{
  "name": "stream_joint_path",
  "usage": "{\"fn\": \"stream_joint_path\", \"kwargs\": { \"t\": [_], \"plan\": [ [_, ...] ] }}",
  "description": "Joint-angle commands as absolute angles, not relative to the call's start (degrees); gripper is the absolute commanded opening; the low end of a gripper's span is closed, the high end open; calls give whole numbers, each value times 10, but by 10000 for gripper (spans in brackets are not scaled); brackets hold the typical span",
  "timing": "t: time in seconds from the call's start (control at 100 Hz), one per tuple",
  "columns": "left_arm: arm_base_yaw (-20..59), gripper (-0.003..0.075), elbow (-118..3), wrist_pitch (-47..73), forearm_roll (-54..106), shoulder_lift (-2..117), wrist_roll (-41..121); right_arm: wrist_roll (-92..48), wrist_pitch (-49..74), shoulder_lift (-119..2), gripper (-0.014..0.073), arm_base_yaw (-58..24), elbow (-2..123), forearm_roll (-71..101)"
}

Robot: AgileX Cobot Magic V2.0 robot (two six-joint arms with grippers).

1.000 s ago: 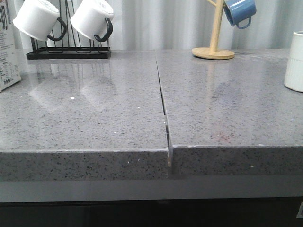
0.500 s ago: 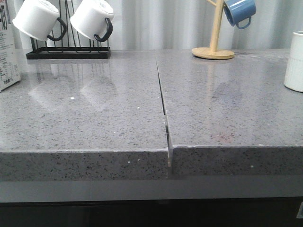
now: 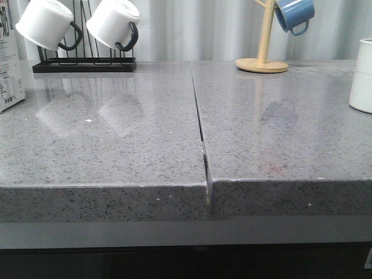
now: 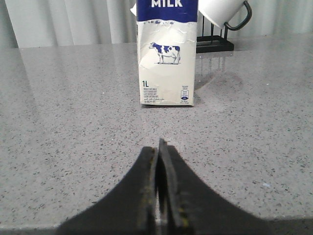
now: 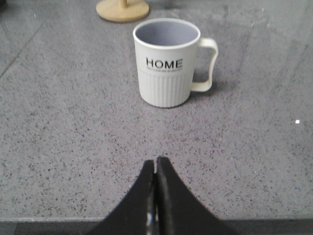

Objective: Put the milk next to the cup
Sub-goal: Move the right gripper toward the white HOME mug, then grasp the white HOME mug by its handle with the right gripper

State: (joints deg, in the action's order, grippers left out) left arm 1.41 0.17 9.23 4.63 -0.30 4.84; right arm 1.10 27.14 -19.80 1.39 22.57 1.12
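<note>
The milk carton (image 4: 166,54), blue on top and white below with a cow picture, stands upright ahead of my left gripper (image 4: 158,147), which is shut and empty over the counter. In the front view only a strip of the carton (image 3: 10,64) shows at the far left edge. The cream "HOME" cup (image 5: 168,61), ribbed below with its handle to one side, stands upright ahead of my right gripper (image 5: 156,164), which is shut and empty. Part of the cup (image 3: 362,75) shows at the front view's far right edge. Neither gripper shows in the front view.
A black rack (image 3: 84,64) holds two smooth white mugs with black handles (image 3: 49,24) at the back left. A wooden mug tree (image 3: 263,61) with a blue mug (image 3: 293,14) stands at the back right. A seam (image 3: 200,133) splits the grey counter.
</note>
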Motion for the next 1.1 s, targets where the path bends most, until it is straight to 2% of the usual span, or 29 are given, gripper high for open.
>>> {"fn": "stream_joint_path", "kwargs": {
  "t": [0.0, 0.09, 0.13, 0.3, 0.7, 1.09],
  "plan": [
    [15, -21, 25, 50, 52, -22, 44, 9, 212, -227, 113, 12, 247, 12],
    [15, -20, 25, 50, 52, -22, 44, 9, 190, -249, 258, 12, 247, 12],
    [15, -20, 25, 50, 52, -22, 44, 9, 180, -258, 290, 12, 247, 12],
    [15, -20, 25, 50, 52, -22, 44, 9, 141, -294, 288, 21, 247, -12],
    [15, -20, 25, 50, 52, -22, 44, 9, 10, -417, 288, 112, 247, -25],
    [15, -20, 25, 50, 52, -22, 44, 11, -227, -614, 288, 134, 247, -10]
  ]
}}
